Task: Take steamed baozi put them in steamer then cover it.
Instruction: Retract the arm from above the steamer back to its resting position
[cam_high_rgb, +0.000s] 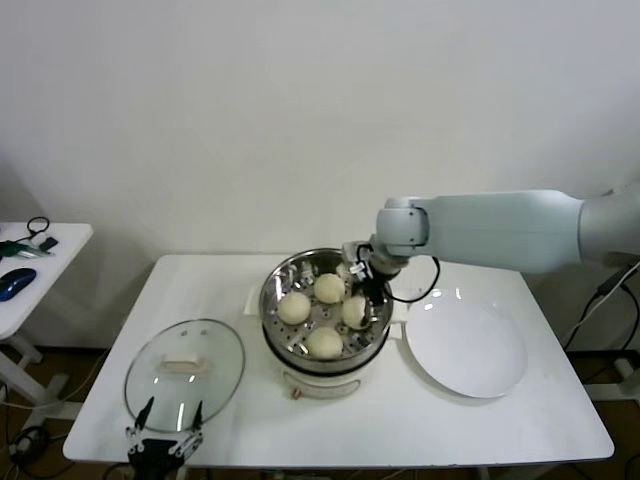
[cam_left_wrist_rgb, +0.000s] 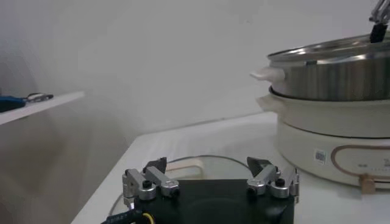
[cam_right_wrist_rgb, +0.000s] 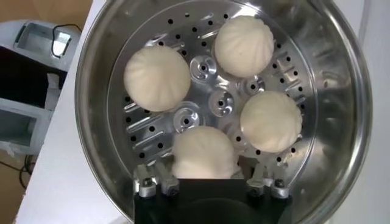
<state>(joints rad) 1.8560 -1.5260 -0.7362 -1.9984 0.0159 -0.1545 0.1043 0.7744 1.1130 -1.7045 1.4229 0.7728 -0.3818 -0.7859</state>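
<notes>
The steel steamer (cam_high_rgb: 273, 292) sits on its white pot base (cam_high_rgb: 320, 382) at the table's middle. Several steamed baozi lie on its perforated floor (cam_right_wrist_rgb: 220, 100), among them ones at the left (cam_high_rgb: 294, 308), back (cam_high_rgb: 329, 288) and front (cam_high_rgb: 324, 343). My right gripper (cam_high_rgb: 362, 298) reaches into the basket's right side. Its jaws stand open on either side of one baozi (cam_right_wrist_rgb: 204, 152), which rests on the floor. The cover (cam_high_rgb: 215, 350), a glass lid with a whitish handle, lies flat at the front left. My left gripper (cam_high_rgb: 170, 410) hovers open at the lid's near edge (cam_left_wrist_rgb: 189, 163).
A flat white plate (cam_high_rgb: 465, 350) lies right of the steamer. A low side table (cam_high_rgb: 45, 262) with a blue object and cables stands off to the left. The pot's side handle (cam_left_wrist_rgb: 267, 74) juts toward the lid.
</notes>
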